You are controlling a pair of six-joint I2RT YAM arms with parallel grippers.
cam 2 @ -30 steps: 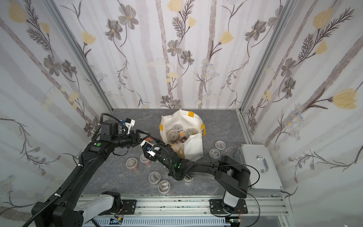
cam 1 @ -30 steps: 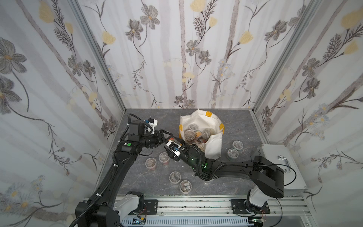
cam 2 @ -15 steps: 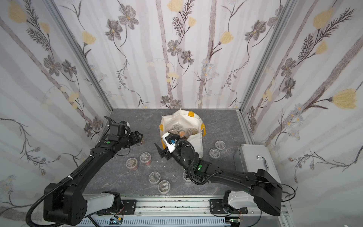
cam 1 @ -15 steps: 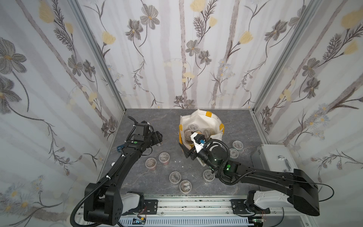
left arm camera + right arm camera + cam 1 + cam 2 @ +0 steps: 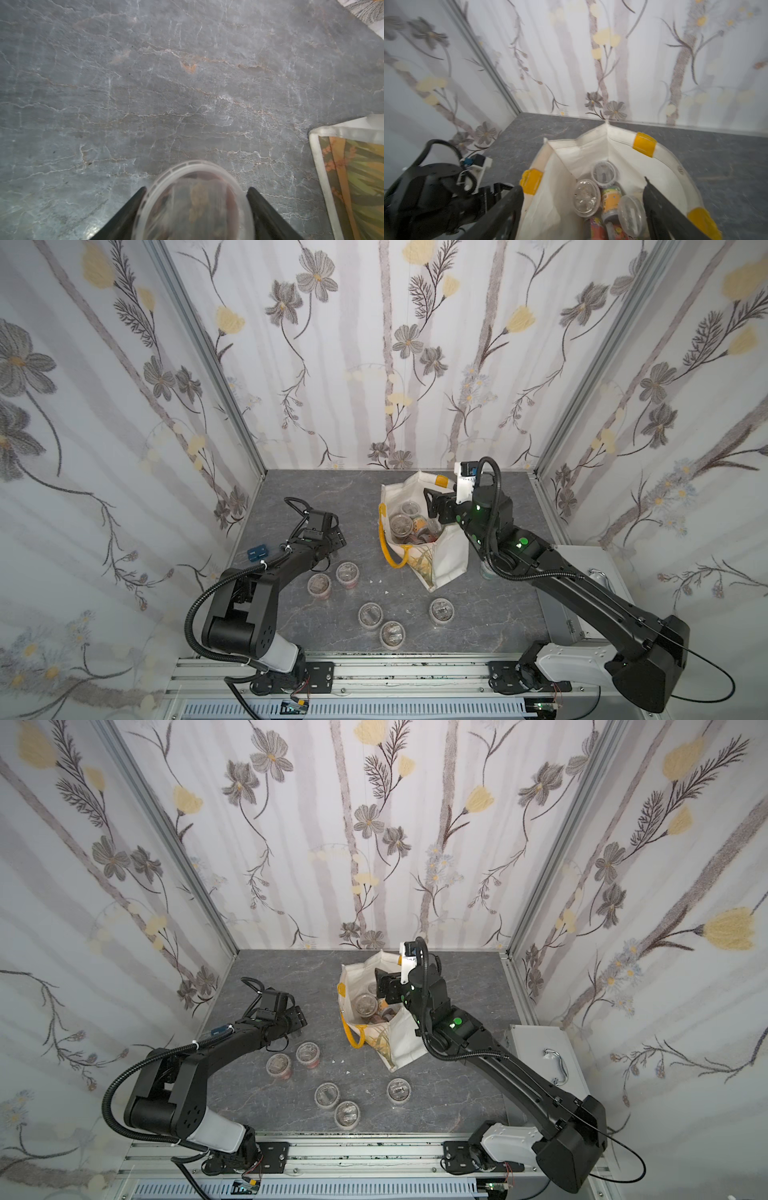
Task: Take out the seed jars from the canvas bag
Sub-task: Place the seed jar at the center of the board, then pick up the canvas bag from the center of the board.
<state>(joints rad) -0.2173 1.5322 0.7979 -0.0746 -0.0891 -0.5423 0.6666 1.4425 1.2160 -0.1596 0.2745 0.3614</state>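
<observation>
The cream canvas bag (image 5: 449, 564) (image 5: 403, 1048) stands open right of the table's middle, with several seed jars (image 5: 586, 197) inside. My right gripper (image 5: 434, 506) (image 5: 384, 986) (image 5: 581, 187) hangs open over the bag mouth, holding nothing. Several seed jars (image 5: 370, 614) (image 5: 326, 1094) stand on the table in front of the bag. My left gripper (image 5: 336, 541) (image 5: 297, 1019) (image 5: 196, 188) is low over the table, left of the bag. A clear-lidded seed jar (image 5: 193, 207) sits between its fingers. The jaws look open around it.
A silver metal case (image 5: 540, 1052) lies at the table's right edge, beside the right arm. One more jar (image 5: 486, 570) stands partly hidden behind that arm. Floral walls close in the back and both sides. Small white crumbs (image 5: 378, 580) lie near the bag.
The two grippers met left of the bag a second ago. Since then the right arm has swung back over the bag mouth. The left gripper went down leftward with a jar and widened.
</observation>
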